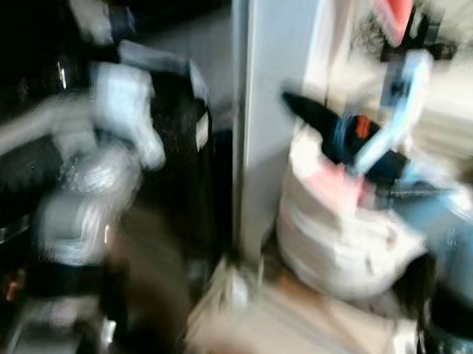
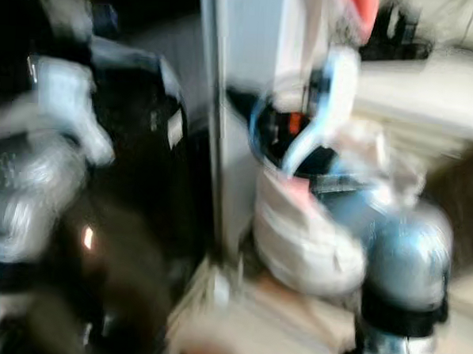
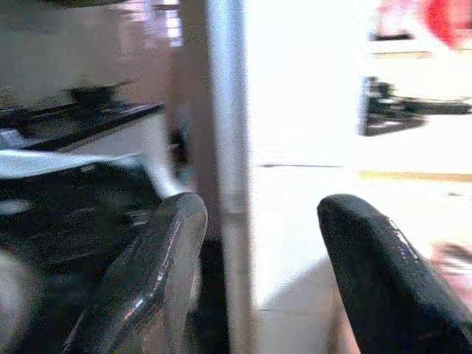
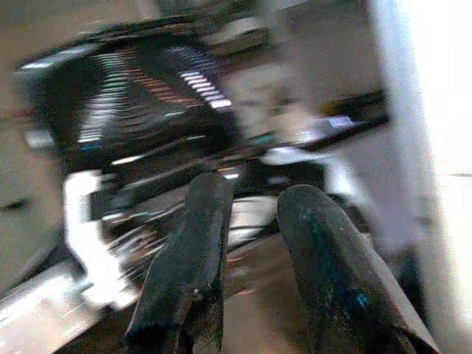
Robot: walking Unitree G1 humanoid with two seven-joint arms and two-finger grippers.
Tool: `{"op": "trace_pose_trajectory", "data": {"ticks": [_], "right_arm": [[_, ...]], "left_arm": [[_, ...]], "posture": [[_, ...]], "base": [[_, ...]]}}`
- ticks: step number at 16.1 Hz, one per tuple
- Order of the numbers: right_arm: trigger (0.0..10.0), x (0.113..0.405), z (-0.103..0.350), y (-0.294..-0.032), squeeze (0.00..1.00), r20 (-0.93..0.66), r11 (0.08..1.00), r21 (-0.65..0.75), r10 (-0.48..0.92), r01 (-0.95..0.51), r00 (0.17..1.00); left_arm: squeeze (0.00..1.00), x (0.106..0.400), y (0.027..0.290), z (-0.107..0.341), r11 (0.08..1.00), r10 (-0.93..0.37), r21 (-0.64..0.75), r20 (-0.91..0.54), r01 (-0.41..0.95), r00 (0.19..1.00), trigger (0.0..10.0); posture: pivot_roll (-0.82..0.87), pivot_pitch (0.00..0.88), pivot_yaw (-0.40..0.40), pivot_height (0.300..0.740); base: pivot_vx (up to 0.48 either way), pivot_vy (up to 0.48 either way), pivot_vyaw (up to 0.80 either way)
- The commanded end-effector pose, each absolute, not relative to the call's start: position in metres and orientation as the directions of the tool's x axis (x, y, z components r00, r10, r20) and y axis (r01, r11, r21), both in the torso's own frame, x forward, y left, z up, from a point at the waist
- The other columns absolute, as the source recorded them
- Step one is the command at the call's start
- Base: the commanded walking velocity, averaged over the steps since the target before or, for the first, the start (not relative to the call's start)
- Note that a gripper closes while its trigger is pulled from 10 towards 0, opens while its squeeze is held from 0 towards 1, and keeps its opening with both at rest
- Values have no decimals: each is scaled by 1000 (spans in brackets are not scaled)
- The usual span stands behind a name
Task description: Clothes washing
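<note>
The laundry sits in a white bag or basket (image 1: 340, 238) on the floor, just beside the foot of a pale upright post or door edge (image 1: 272, 107); pink cloth shows at its top, though blur hides what it is. Left of the post stands a dark bulky appliance (image 1: 177, 166), too smeared to name with certainty. The left gripper (image 3: 258, 273) hangs in the air with its two black fingers spread wide and nothing between them, looking past the post toward a white wall and counter. The right gripper (image 4: 254, 265) has its fingers a narrow gap apart, also empty, facing a dark ribbed object (image 4: 140, 96) with white fittings. All views are streaked, so the robot seems to be walking or turning, and neither gripper touches the clothes. To do this step well, I judge it should first come to rest squarely before the bag, near enough to reach without leaning, then open the right fingers wider and go down onto the top of the laundry, keeping clear of the post.
</note>
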State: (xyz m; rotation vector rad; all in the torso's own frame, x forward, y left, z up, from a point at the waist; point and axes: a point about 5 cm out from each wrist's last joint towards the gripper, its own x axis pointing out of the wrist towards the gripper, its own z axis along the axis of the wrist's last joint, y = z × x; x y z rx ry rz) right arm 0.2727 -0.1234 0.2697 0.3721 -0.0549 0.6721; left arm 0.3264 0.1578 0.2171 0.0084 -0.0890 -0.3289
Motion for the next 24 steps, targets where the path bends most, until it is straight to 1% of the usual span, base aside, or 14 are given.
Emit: {"op": "trace_pose_trajectory", "data": {"ticks": [1,2,3,4,8,13,17,24], "right_arm": [[10000,273,268,-132,0,174,804,266,502,-531,847],[10000,270,259,-133,0,151,845,250,449,-473,881],[10000,268,251,-134,0,131,864,283,396,-417,909],[10000,267,245,-134,0,118,881,272,368,-387,922],[10000,271,231,-137,0,113,931,208,283,-301,952],[10000,274,228,-141,0,117,943,194,252,-271,960],[10000,276,228,-147,0,136,947,201,226,-250,965],[10000,275,227,-149,0,144,947,205,221,-247,965]], "left_arm": [[0,324,155,220,955,-295,62,100,290,950,10000],[0,323,144,218,952,-303,59,87,299,949,10000],[0,324,135,219,950,-312,51,89,308,946,10000],[0,325,130,218,947,-320,59,86,316,943,10000],[0,327,123,218,953,-301,61,93,297,949,10000],[0,326,121,217,953,-298,89,90,291,950,10000],[0,326,117,216,947,-314,103,83,305,946,10000],[0,327,115,217,943,-325,104,82,317,942,10000]], "posture": [[1,0,101,740],[-6,0,111,740],[-15,0,123,740],[-22,0,129,740],[-27,0,135,740],[-25,0,132,740],[-31,0,141,740],[-36,0,154,740]], "base": [[0,0,0],[0,-480,0],[0,-480,0],[0,-480,0],[0,-480,0],[0,-480,0],[0,-480,434],[0,-480,436]]}}
